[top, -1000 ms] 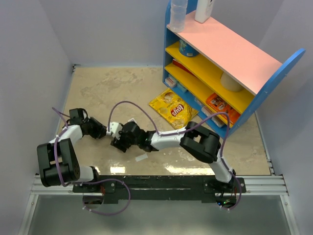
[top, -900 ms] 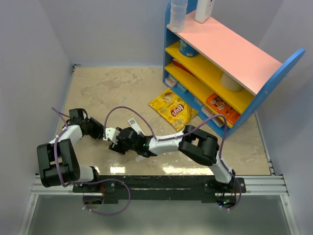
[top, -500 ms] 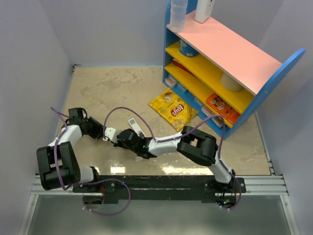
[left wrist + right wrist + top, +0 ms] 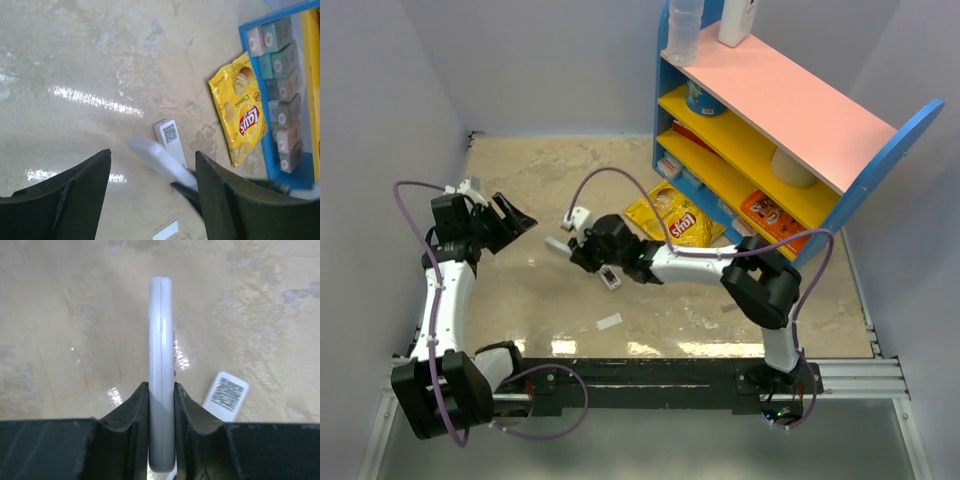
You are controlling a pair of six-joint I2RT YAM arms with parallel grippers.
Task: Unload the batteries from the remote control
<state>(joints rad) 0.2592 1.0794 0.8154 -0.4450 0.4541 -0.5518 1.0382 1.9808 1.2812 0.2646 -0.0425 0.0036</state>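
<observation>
My right gripper (image 4: pixel 161 385) is shut on the remote control (image 4: pixel 161 340), which is white and stands edge-on between the fingers. In the top view this gripper (image 4: pixel 578 250) holds the remote control (image 4: pixel 558 245) above the table's middle. A thin red sliver (image 4: pixel 174 373) shows at the remote's side; the batteries are otherwise hidden. My left gripper (image 4: pixel 510 222) hangs open and empty at the left, apart from the remote. From the left wrist, the gripper (image 4: pixel 152 152) looks down on the blurred remote control (image 4: pixel 160 159).
A white piece with a QR code (image 4: pixel 610 277) lies on the table beside the right gripper. A white scrap (image 4: pixel 609 322) lies nearer the front. A yellow chips bag (image 4: pixel 672 222) lies by the blue shelf unit (image 4: pixel 880 150) at the right.
My left gripper has opened, let go of the remote and pulled back up to the left. My right gripper has shut on the remote and carried it toward the back.
</observation>
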